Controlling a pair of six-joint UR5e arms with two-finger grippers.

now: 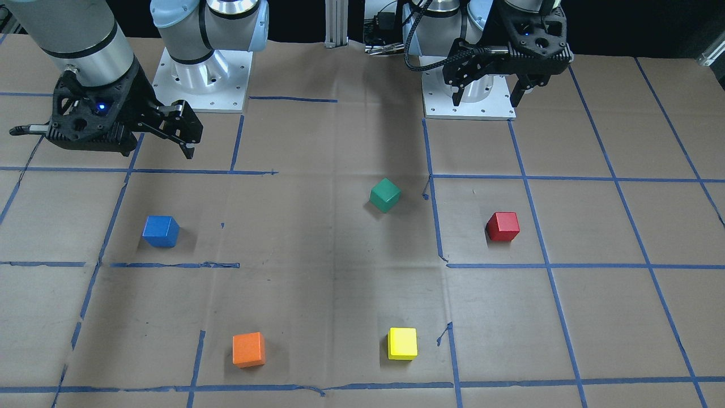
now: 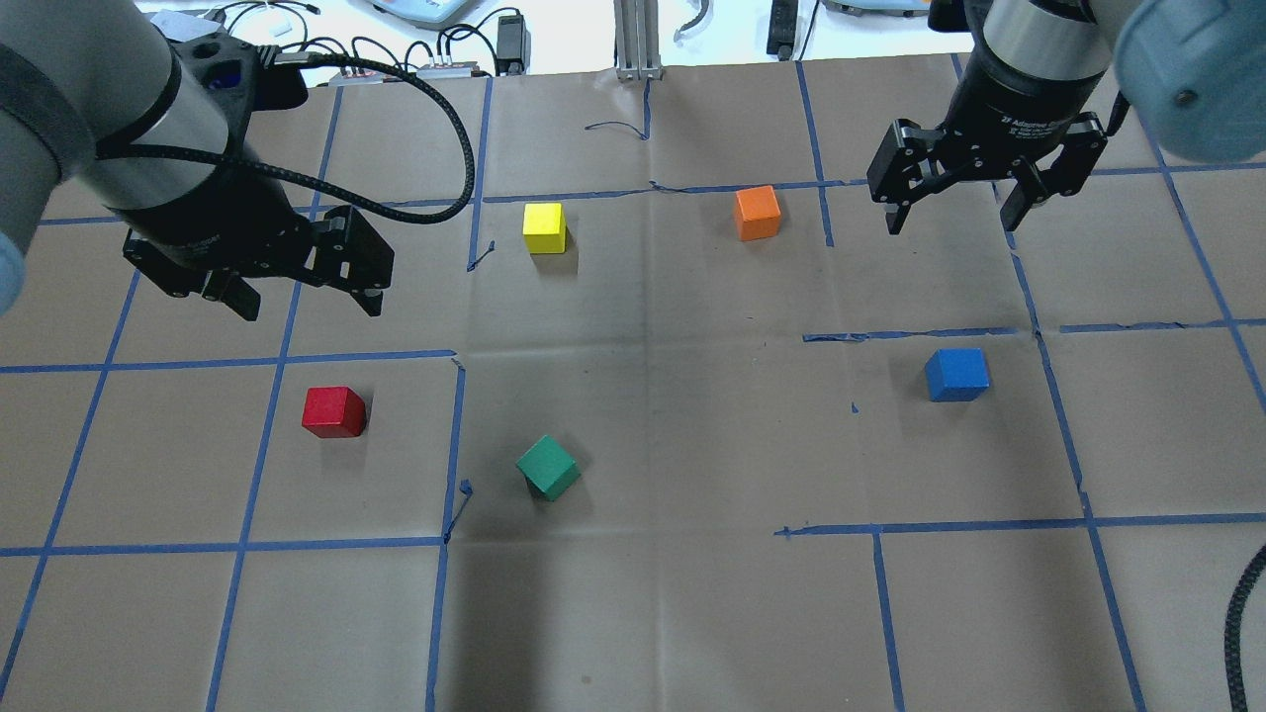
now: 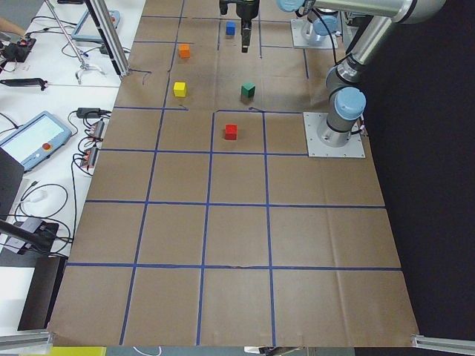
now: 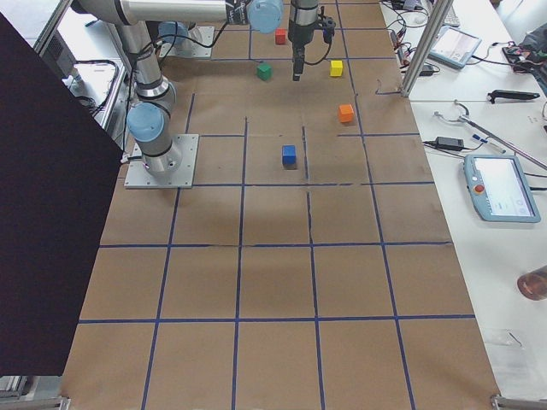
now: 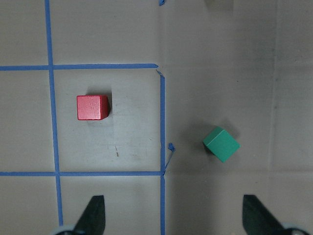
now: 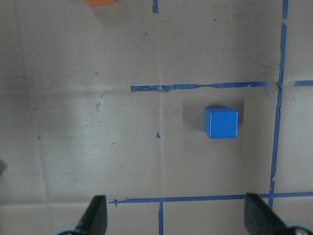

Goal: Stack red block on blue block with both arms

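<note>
Nothing stacked yet on our side. In the overhead view the red block (image 2: 333, 411) sits on the table (image 2: 643, 613) at 9 o'clock of centre, and the blue block (image 2: 956, 374) at 3 o'clock, well apart. The left gripper (image 2: 311, 309) hovers at 12 o'clock of red, fingers spread, empty. The right gripper (image 2: 951, 225) hovers at 12 o'clock of blue, fingers apart, empty. We judge everything is left: grasp red, carry it across, set it on blue. No text is legible on the right gripper's collar.
</note>
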